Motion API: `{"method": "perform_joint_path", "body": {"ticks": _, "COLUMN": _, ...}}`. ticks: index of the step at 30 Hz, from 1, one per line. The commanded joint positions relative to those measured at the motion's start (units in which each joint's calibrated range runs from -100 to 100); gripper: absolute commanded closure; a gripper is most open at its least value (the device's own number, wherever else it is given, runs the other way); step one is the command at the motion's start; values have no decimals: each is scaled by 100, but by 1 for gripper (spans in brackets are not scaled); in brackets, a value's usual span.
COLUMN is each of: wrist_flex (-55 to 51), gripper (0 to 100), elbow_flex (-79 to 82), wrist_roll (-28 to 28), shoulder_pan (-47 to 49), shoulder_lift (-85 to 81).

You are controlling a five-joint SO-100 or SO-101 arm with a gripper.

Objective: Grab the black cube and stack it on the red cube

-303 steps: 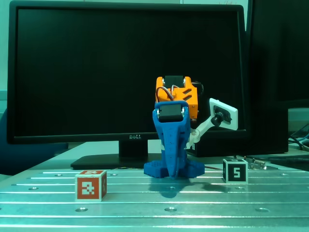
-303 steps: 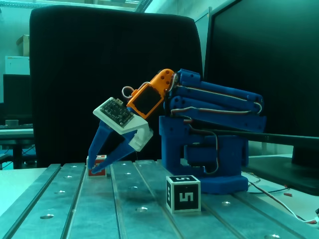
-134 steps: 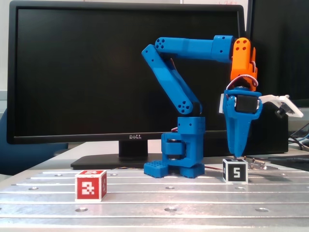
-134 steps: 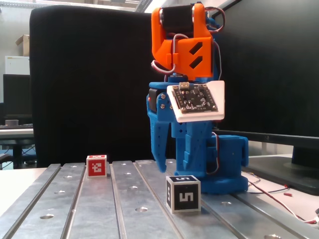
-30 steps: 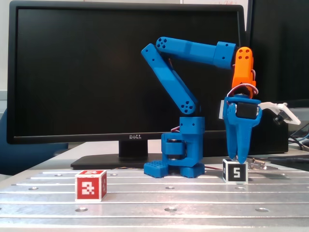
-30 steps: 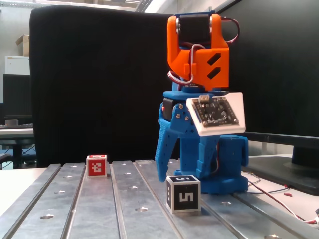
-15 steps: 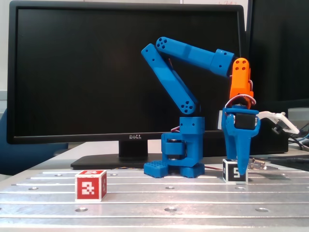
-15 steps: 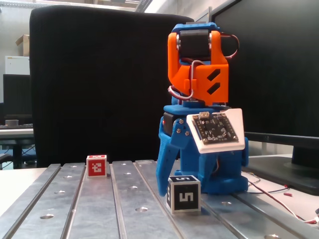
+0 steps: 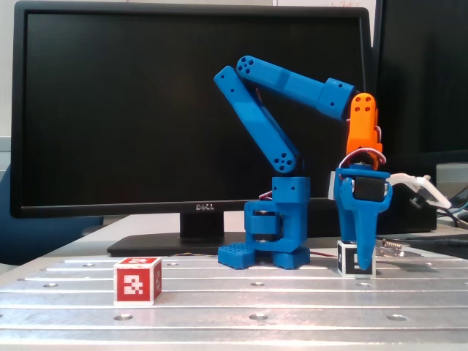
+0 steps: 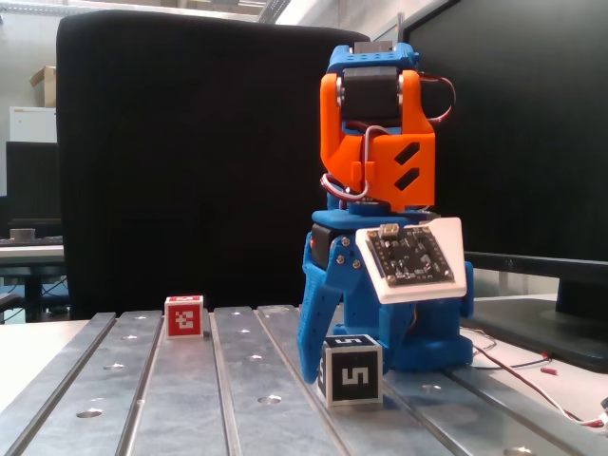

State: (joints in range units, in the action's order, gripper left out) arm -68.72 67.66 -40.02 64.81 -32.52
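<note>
The black cube [image 10: 350,370] sits on the grooved metal table [image 10: 190,408], and we see the blue gripper [image 10: 332,366] lowered right down around it. In this fixed view one tapered plastic finger [image 10: 313,332] stands just left of the cube, its tip near the table, and the other is hidden behind the cube and the white camera board [image 10: 413,258], so we read the jaws as spread apart but cannot tell whether they touch the cube. In the other fixed view the gripper [image 9: 362,265] points straight down and its narrow blue tip crosses the cube [image 9: 349,260], covering its marking.

Above it we have the orange wrist block [image 9: 363,126], loose red and white wires, then two long blue links folded into a sharp elbow over the blue base [image 9: 272,238].

The cube is matte black with white edges and a white 5 facing us. The red cube [image 9: 137,280], white-edged with a blocky white pattern, rests well apart to the left. Behind stands a dark Dell monitor [image 9: 146,110].
</note>
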Motion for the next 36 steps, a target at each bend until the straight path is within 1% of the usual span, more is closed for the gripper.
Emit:
{"method": "perform_joint_path", "body": {"ticks": 1, "wrist_flex": 10, "gripper": 81, "elbow_flex": -32, "wrist_roll": -23, "shoulder_pan": -3, "shoulder_lift": -90}}
{"method": "perform_joint_path", "body": {"ticks": 5, "wrist_flex": 27, "gripper": 84, "elbow_flex": -32, "wrist_roll": -17, "shoulder_pan": -18, "shoulder_lift": -90}}
{"method": "perform_joint_path", "body": {"ticks": 24, "wrist_flex": -67, "gripper": 84, "elbow_flex": -366, "wrist_roll": 19, "shoulder_pan": -40, "shoulder_lift": -90}}
{"method": "perform_joint_path", "body": {"ticks": 28, "wrist_flex": -341, "gripper": 84, "elbow_flex": -638, "wrist_roll": 30, "shoulder_pan": -84, "shoulder_lift": -90}}
{"method": "perform_joint_path", "body": {"ticks": 31, "wrist_flex": -743, "gripper": 84, "elbow_flex": -1027, "wrist_roll": 51, "shoulder_pan": -335, "shoulder_lift": -90}}
{"method": "perform_joint_path", "body": {"ticks": 36, "wrist_flex": -1564, "gripper": 84, "elbow_flex": -1995, "wrist_roll": 482, "shoulder_pan": -874, "shoulder_lift": -7}}
